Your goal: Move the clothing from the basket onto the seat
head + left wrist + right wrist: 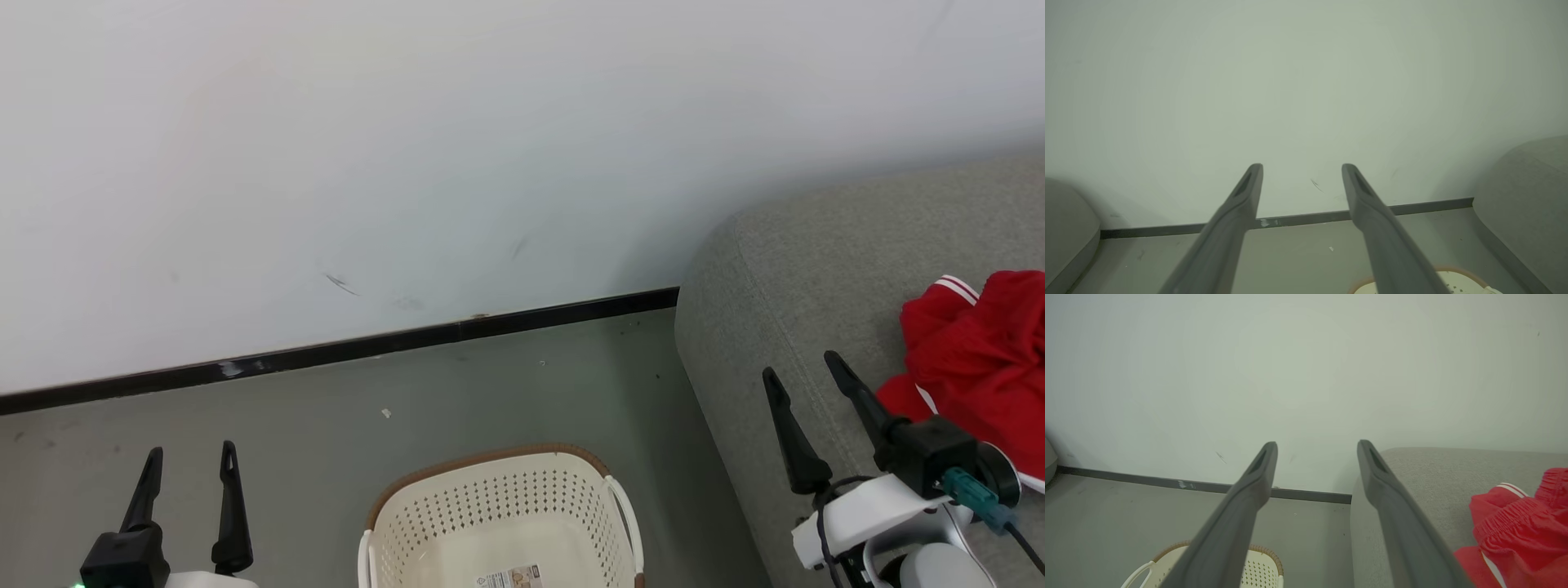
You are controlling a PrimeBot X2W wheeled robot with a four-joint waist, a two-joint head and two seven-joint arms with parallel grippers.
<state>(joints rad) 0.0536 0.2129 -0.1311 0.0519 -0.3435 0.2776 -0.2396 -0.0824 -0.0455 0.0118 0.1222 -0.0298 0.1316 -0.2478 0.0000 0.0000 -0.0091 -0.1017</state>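
Note:
The red clothing with white stripes lies crumpled on the grey seat at the right; it also appears in the right wrist view. The cream basket with a brown rim stands on the floor at bottom centre, with only a label inside. My right gripper hangs open above the seat's left part, just left of the clothing, holding nothing. My left gripper is open at the lower left over the floor, left of the basket. In both wrist views the fingers stand wide apart.
A white wall with a black skirting strip runs behind the grey floor. Another grey upholstered corner shows at the far left in the left wrist view.

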